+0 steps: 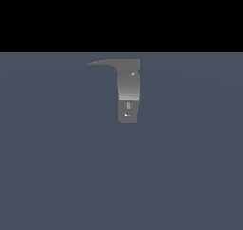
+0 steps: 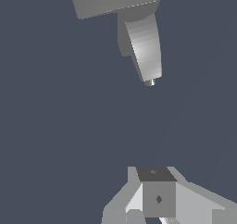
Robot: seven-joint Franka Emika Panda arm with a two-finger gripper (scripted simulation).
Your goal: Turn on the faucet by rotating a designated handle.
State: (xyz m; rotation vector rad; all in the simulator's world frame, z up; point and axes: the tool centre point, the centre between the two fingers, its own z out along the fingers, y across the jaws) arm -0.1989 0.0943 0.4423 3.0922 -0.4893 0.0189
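The faucet point(image 1: 128, 92) is a small grey upright column, lighter in its middle, with a pale slot mark low on its front. Its handle point(image 1: 102, 62) is a thin flat arm sticking out from the flat top toward the exterior view's left and tapering to a point. The wrist view shows the faucet point(image 2: 146, 47) at an angle from above, with the broad flat handle point(image 2: 115, 2) across its top. My gripper point(image 2: 155, 173) is apart from the faucet with bare floor between them. Its fingers appear pressed together with nothing held. The exterior view does not show the gripper or arm.
A plain blue-grey floor point(image 1: 57, 167) surrounds the faucet on every side. A black band fills the background above the floor's far edge in the exterior view.
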